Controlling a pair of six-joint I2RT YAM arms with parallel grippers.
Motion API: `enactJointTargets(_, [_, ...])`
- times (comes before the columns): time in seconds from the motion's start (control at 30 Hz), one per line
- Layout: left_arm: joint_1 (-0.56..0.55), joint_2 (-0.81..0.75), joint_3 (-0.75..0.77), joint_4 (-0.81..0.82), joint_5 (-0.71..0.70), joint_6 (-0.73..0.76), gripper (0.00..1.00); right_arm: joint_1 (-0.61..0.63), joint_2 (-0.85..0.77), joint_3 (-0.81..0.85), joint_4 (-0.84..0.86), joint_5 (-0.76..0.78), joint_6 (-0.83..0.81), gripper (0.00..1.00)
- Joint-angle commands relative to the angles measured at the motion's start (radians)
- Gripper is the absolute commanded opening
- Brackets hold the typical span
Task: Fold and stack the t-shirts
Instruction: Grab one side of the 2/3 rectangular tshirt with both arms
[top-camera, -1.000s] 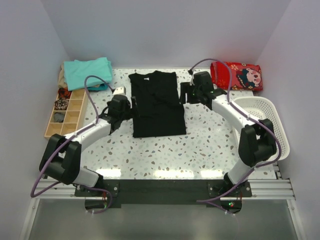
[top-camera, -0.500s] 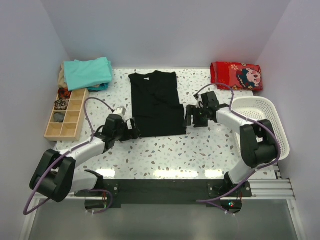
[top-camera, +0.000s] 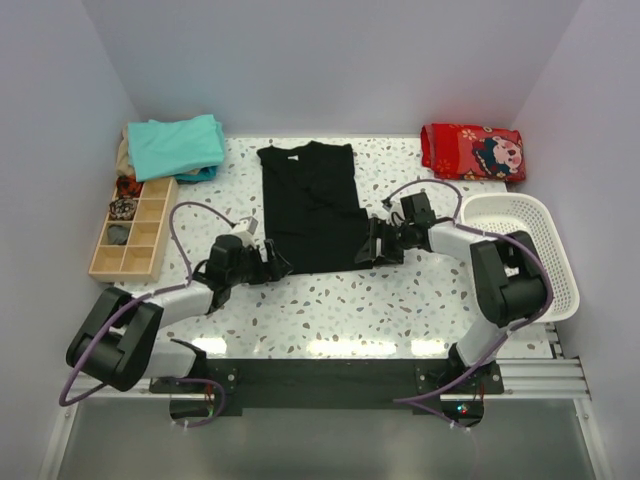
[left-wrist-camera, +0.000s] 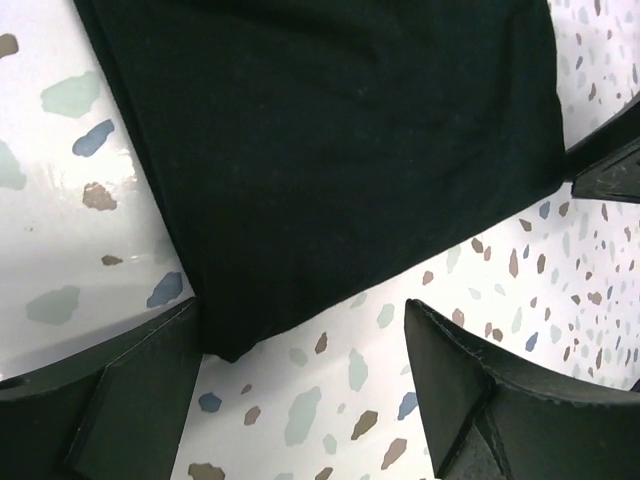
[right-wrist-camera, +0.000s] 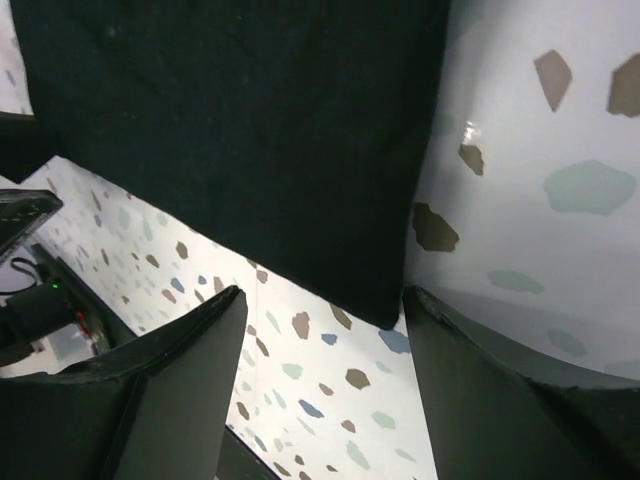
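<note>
A black t-shirt (top-camera: 313, 208), folded into a rectangle, lies flat in the table's middle. My left gripper (top-camera: 278, 266) is open and low at the shirt's near left corner; in the left wrist view the corner of the shirt (left-wrist-camera: 330, 150) lies between the fingers (left-wrist-camera: 130, 400), untouched by the pads. My right gripper (top-camera: 373, 247) is open at the near right corner; the shirt's corner (right-wrist-camera: 250, 130) sits between its fingers (right-wrist-camera: 500, 400). Folded teal t-shirts (top-camera: 176, 144) are stacked at the back left.
A wooden compartment tray (top-camera: 132, 228) stands at the left edge. A white plastic basket (top-camera: 535, 250) stands at the right. A red patterned cloth (top-camera: 473, 151) lies at the back right. Walls enclose the table on three sides.
Both grippers have come down from beside the shirt's middle to its near corners and closed in on them. The shirt has not moved.
</note>
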Motion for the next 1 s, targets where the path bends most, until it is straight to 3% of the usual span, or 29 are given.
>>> enactJointTargets(0.0, [0.006, 0.062, -0.027, 0.068, 0.029, -0.015, 0.83, 0.002, 0.057, -0.011, 0.070, -0.056, 0.025, 0.67])
enactJointTargets(0.13, [0.006, 0.111, -0.022, 0.095, 0.022, -0.017, 0.73, 0.002, 0.102, -0.005, 0.113, -0.085, 0.041, 0.59])
enactJointTargets(0.2, [0.006, 0.125, -0.021, 0.104, 0.016, -0.018, 0.66, 0.003, 0.113, -0.002, 0.132, -0.085, 0.051, 0.46])
enactJointTargets(0.27, [0.006, 0.146, -0.018, 0.123, 0.005, -0.017, 0.52, 0.003, 0.137, -0.002, 0.149, -0.091, 0.056, 0.32])
enactJointTargets(0.3, [0.006, 0.155, -0.010, 0.130, 0.000, -0.014, 0.39, 0.002, 0.146, -0.002, 0.177, -0.100, 0.061, 0.28])
enactJointTargets(0.37, [0.006, 0.188, 0.004, 0.143, -0.010, -0.002, 0.26, 0.003, 0.173, -0.002, 0.202, -0.115, 0.068, 0.17])
enactJointTargets(0.4, [0.006, 0.198, 0.022, 0.141, -0.014, 0.001, 0.04, 0.003, 0.176, -0.002, 0.228, -0.125, 0.076, 0.13])
enactJointTargets(0.43, [0.006, 0.217, 0.030, 0.134, -0.021, 0.012, 0.00, 0.003, 0.179, -0.002, 0.234, -0.126, 0.078, 0.09])
enactJointTargets(0.5, [0.006, 0.222, 0.053, 0.109, -0.018, 0.023, 0.00, 0.003, 0.170, -0.008, 0.235, -0.132, 0.075, 0.00])
enactJointTargets(0.6, [0.000, 0.176, 0.040, 0.069, -0.004, 0.031, 0.00, 0.003, 0.116, -0.031, 0.189, -0.123, 0.056, 0.00])
enactJointTargets(0.77, [-0.055, 0.015, 0.030, -0.135, -0.014, 0.015, 0.00, 0.022, -0.035, -0.113, 0.106, -0.122, 0.025, 0.00])
enactJointTargets(0.97, [-0.239, -0.194, 0.011, -0.336, -0.064, -0.090, 0.00, 0.115, -0.238, -0.244, 0.000, -0.060, 0.030, 0.00])
